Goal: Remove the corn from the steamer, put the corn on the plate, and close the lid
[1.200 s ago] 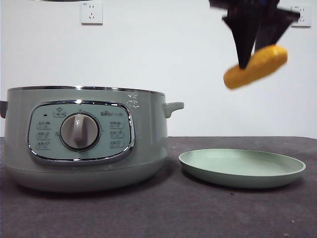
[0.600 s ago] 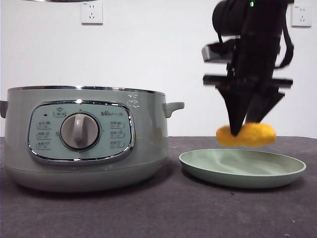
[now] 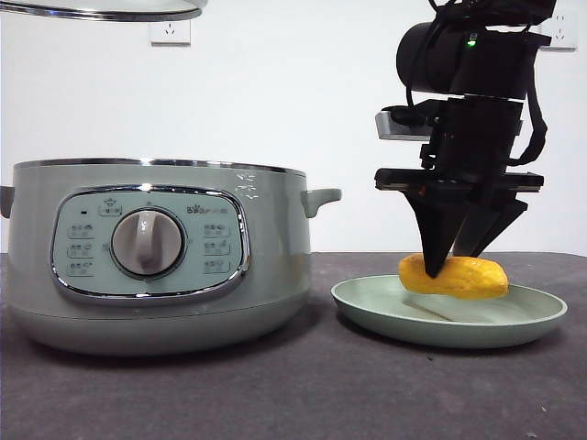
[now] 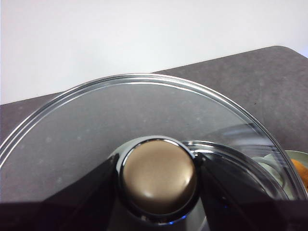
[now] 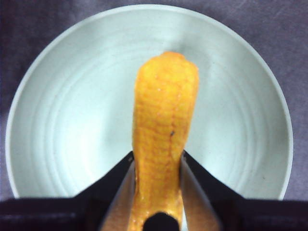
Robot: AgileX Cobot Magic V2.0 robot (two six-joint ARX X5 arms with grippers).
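The yellow-orange corn [image 3: 456, 277] [image 5: 163, 125] is held level just above the pale green plate [image 3: 449, 316] [image 5: 62, 120]. My right gripper [image 3: 448, 261] [image 5: 156, 192] reaches down from above and is shut on the corn's near end. The sage-green steamer [image 3: 156, 257] stands uncovered to the left of the plate. High above the steamer's left side hangs the glass lid [image 3: 101, 9] [image 4: 96, 125]. My left gripper [image 4: 158, 178] is shut on the lid's round knob [image 4: 158, 173].
The plate sits just right of the steamer's side handle [image 3: 321, 197] on the dark grey tabletop [image 3: 303, 394]. A white wall with power sockets [image 3: 171, 33] stands behind.
My right gripper came down with the corn from high above to the plate, and the corn levelled out. The lid's rim has dropped further into view at the top left.
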